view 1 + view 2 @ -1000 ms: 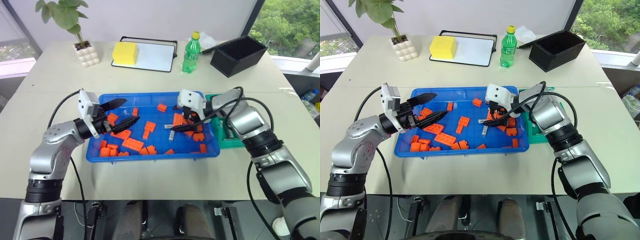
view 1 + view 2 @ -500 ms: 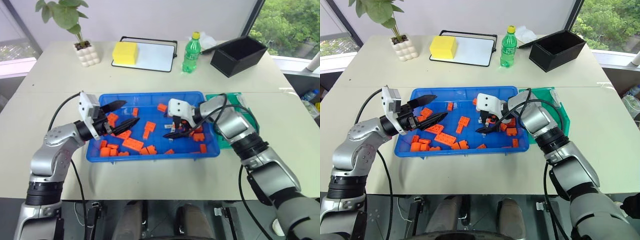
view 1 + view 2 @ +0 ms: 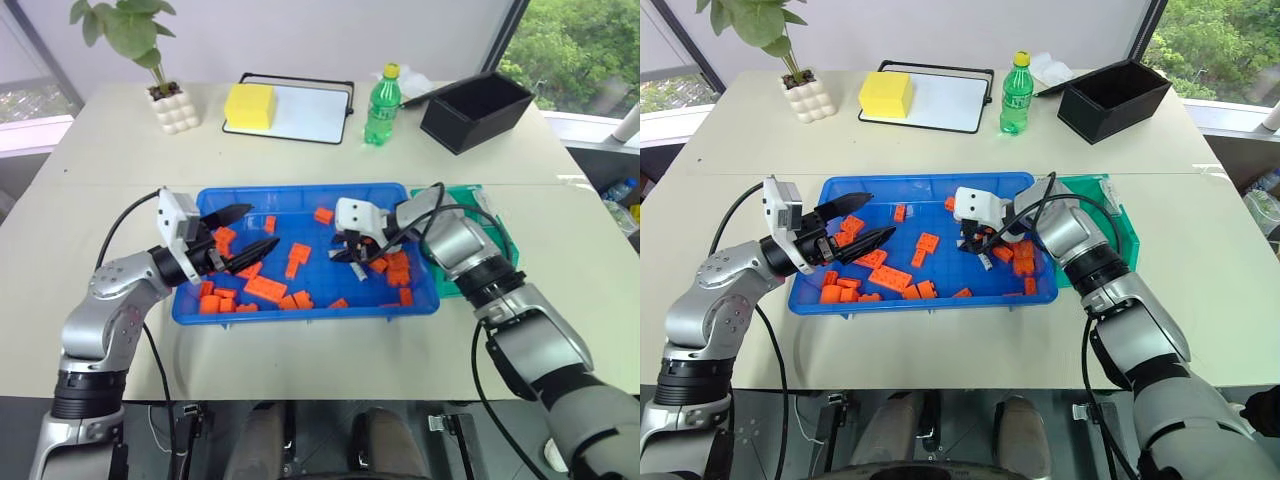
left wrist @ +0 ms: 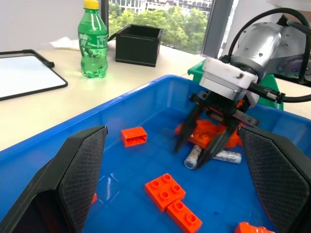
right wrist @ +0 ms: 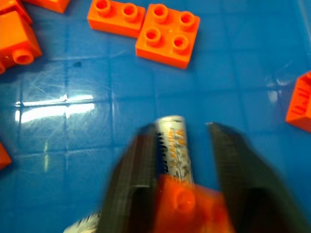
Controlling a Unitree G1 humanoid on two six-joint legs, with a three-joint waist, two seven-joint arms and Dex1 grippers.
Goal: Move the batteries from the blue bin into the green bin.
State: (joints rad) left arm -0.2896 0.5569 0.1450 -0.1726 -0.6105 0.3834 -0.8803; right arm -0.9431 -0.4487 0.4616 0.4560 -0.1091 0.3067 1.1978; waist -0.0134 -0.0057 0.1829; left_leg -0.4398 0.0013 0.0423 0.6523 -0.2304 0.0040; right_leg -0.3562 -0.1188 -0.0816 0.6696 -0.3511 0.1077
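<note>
The right gripper [image 4: 204, 148] reaches down into the blue bin [image 3: 300, 312], its two black fingers [image 5: 133, 184] closing around a battery [image 5: 171, 145] that lies on the bin floor, with an orange block [image 5: 182, 211] just behind the battery between the fingers. A second battery [image 4: 226, 156] lies on the bin floor just beside the gripped one. Orange building blocks [image 3: 264, 289] are scattered across the bin floor around them. The left gripper [image 3: 243, 228] hovers over the far side of the blue bin from the right gripper, its fingers spread apart and holding nothing. The green bin [image 3: 492, 232] sits touching the blue bin's edge, behind the right arm. Beyond the blue bin stand a green bottle [image 3: 381, 106] and a black box [image 3: 476, 110].
</note>
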